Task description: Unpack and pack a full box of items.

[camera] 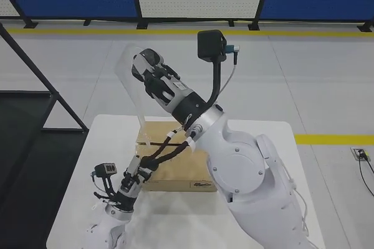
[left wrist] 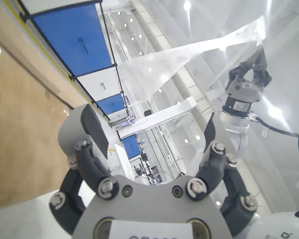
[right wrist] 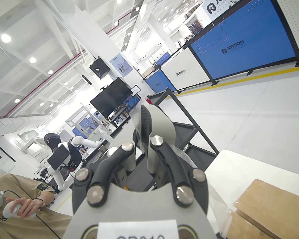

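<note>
A brown cardboard box [camera: 174, 167] sits on the white table [camera: 75, 205]. My right gripper [camera: 147, 63] is raised high above the box's far side, shut on a sheet of clear plastic film [camera: 128, 87] that hangs down toward the box. In the right wrist view the film [right wrist: 139, 123] is pinched between the fingers of the right gripper [right wrist: 142, 120], and the box [right wrist: 264, 207] lies below. My left gripper [left wrist: 150, 123] is above the level of the box's top, at its left edge, open and empty, pointing up at the film [left wrist: 189, 58] and the right gripper [left wrist: 255, 64]. From above, the left gripper [camera: 136, 174] is at the box's near left corner.
A black metal rack [camera: 25, 81] stands off the table's left side. Free table surface lies in front of the box and to its left [camera: 168, 218]. Blue and white partition panels [camera: 75, 7] line the far floor.
</note>
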### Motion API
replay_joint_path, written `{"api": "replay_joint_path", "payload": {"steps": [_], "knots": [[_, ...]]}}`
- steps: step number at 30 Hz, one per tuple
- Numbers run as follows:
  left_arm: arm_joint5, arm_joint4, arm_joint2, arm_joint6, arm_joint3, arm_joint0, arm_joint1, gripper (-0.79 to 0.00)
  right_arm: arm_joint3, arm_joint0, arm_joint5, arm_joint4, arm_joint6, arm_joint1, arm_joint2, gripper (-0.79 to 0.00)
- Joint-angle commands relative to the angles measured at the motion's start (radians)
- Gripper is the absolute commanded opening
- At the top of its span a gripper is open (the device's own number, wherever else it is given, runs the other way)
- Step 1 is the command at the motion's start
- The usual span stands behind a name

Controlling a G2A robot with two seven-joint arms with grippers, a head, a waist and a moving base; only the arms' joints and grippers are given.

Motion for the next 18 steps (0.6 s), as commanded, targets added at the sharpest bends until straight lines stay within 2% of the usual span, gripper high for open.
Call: {"api": "replay_joint_path", "payload": {"steps": [1,5,9,11,18], "knots": [[0.151,-0.243,-0.018,-0.072,-0.025,0.001,0.003,0.0,-0.002,-0.002,0.001,-0.001,0.002,0.0,0.003,-0.785],[0.393,-0.554,-0.069,-0.184,-0.041,-0.005,0.008,0.0,-0.007,-0.006,-0.001,-0.004,0.006,-0.001,0.008,-0.785],[0.615,-0.819,-0.114,-0.307,-0.012,-0.031,0.012,0.0,-0.008,-0.01,-0.005,-0.005,0.007,-0.002,0.013,-0.785],[0.635,-0.832,-0.135,-0.325,0.009,-0.042,0.015,0.0,-0.008,-0.011,-0.005,-0.005,0.008,-0.002,0.016,-0.785],[0.659,-0.867,-0.13,-0.369,0.054,-0.062,0.015,0.0,-0.004,-0.013,-0.007,-0.004,0.013,-0.004,0.022,-0.785]]}}
